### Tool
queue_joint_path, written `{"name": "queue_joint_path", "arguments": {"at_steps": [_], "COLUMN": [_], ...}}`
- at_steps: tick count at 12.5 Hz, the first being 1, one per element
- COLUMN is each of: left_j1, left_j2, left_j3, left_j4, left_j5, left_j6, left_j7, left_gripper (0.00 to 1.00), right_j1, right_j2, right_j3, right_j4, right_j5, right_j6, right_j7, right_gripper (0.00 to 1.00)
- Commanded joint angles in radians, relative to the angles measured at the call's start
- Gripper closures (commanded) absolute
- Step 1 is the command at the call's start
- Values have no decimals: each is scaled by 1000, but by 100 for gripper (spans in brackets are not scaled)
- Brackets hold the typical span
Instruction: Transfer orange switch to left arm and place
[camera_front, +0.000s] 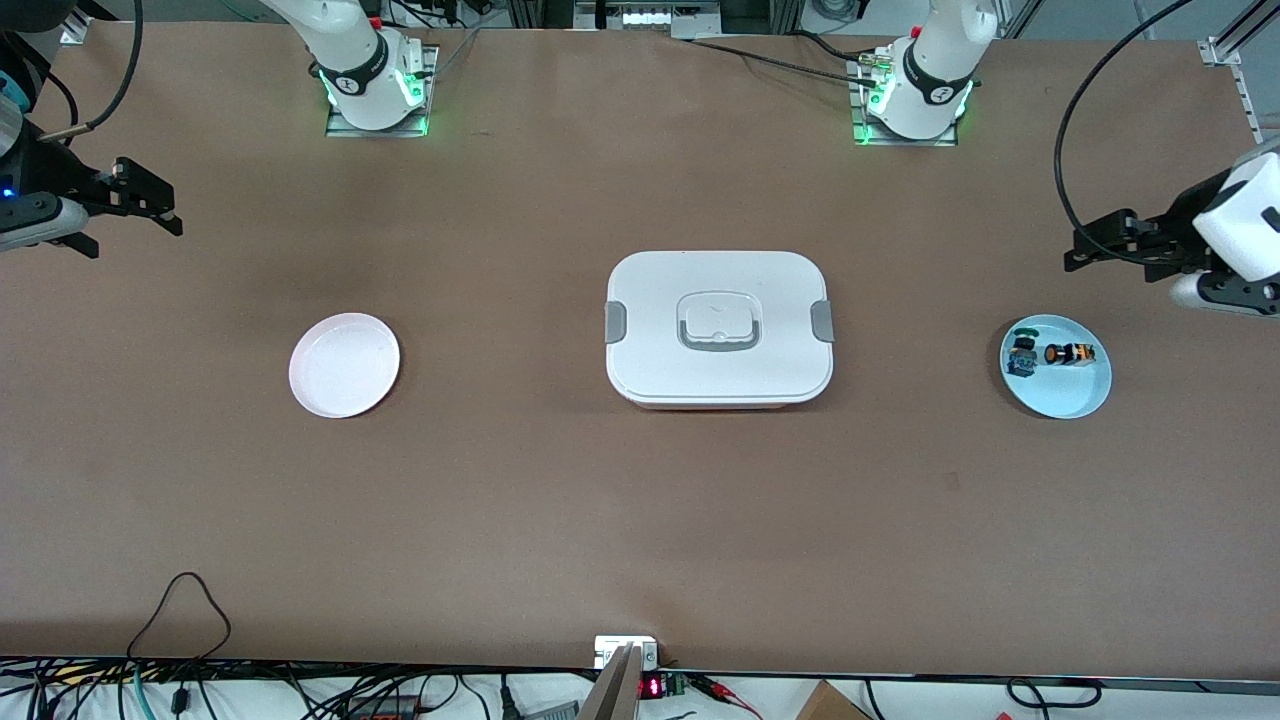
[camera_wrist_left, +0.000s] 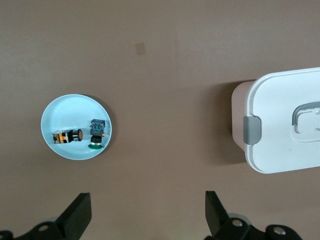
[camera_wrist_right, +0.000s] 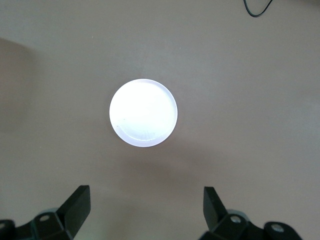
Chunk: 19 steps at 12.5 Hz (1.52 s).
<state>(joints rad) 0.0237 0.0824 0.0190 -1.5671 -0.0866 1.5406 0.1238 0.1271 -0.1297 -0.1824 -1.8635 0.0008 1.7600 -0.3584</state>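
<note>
Brown table (camera_front: 640, 520): blue plate (camera_front: 1075, 400) holds orange switch (camera_front: 1066, 354), pink plate (camera_front: 344, 364) bare, both arms' fingers released.

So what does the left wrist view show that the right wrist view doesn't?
Only the left wrist view shows the blue plate carrying the orange switch and the green-capped switch, which lie side by side, plus one end of the white box with a grey clip. Only the right wrist view shows the pink plate, with nothing on it. Both show brown table and that arm's own hand, left hand and right hand, open and holding nothing, up in the air.
</note>
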Motion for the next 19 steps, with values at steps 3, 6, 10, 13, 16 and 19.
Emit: {"name": "queue_joint_path", "arguments": {"at_steps": [3, 6, 10, 13, 16, 19], "left_j1": [24, 25, 28, 27, 24, 24], "left_j2": [-26, -47, -168, -204, -150, -90], "left_j3": [-59, -50, -56, -63, -62, -60], "left_j4": [-24, -25, -179, -232, -136, -50], "left_j5": [146, 27, 31, 38, 39, 39], "left_j6": [56, 56, 171, 169, 90, 27], "left_j7": [13, -127, -110, -102, -105, -113], "left_gripper": [0, 0, 0, 0, 0, 0], "right_j1": [-4, -4, -3, -3, -4, -3], "right_j2": [4, 4, 4, 4, 4, 2], "right_j3": [0, 0, 0, 0, -8, -8], "right_j4": [15, 15, 15, 15, 15, 15], "right_j5": [18, 18, 19, 19, 33, 33], "right_j6": [-5, -7, -4, -5, -7, -8], "right_j7": [-7, -7, -7, -7, -10, -10], "right_gripper": [0, 0, 0, 0, 0, 0]}}
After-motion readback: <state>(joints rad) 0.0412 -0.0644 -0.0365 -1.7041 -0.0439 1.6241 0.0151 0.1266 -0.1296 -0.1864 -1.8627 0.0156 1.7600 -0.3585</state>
